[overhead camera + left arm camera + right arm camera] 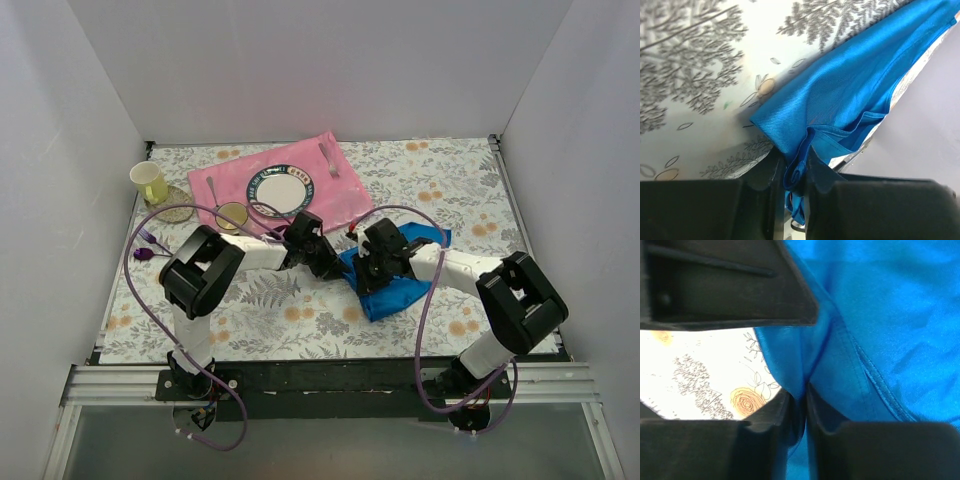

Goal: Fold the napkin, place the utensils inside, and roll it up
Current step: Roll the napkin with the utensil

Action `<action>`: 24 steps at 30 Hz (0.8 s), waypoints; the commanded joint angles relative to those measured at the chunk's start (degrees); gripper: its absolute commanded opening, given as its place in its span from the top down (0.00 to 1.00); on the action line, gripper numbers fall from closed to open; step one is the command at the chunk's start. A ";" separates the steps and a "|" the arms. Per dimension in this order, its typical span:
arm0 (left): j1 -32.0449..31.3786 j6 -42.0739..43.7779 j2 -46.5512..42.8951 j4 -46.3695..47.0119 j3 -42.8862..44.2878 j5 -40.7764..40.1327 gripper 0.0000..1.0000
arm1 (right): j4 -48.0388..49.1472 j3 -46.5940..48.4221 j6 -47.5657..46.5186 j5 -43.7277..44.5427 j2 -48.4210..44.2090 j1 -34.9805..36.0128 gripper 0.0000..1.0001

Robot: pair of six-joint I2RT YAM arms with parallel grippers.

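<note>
The blue napkin [398,282] lies bunched on the flowered tablecloth, right of centre. My left gripper [334,266] reaches in from its left and is shut on a rolled fold of the napkin [840,95], the cloth pinched between its fingertips [796,161]. My right gripper [370,266] sits over the napkin's left part and is shut on a pleat of the cloth [880,325], which shows at its fingertips [799,396]. The two grippers are close together. The spoon [231,214] with its gold bowl lies at the front-left corner of the pink mat, apart from both grippers.
A pink mat [335,200] at the back holds a plate [280,190] and a silver fork [328,158]. A yellow cup [150,182] stands at the far left, with purple plastic utensils [148,245] nearer. White walls enclose the table.
</note>
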 commanded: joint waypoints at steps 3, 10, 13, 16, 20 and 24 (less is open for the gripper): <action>-0.22 4.69 1.74 -3.20 1.07 -3.95 1.00 | -10.21 4.18 -1.08 17.65 -2.54 7.06 0.60; -0.13 5.74 2.79 -5.31 3.35 -1.04 1.00 | -15.49 8.76 0.77 26.63 -3.69 14.35 0.30; -0.04 5.65 2.70 -5.31 3.44 -0.51 1.00 | -15.67 9.29 1.74 29.09 -4.30 16.90 0.31; -0.04 5.39 2.70 -5.13 3.35 -0.16 1.00 | -16.37 9.29 2.62 28.93 -4.22 17.52 0.33; -0.04 5.21 2.96 -4.52 3.44 0.63 1.00 | -15.32 7.62 2.00 26.99 -3.25 18.31 0.33; -0.04 5.48 2.97 -4.78 3.18 0.98 1.00 | -16.37 7.01 1.83 27.08 -2.98 19.10 0.30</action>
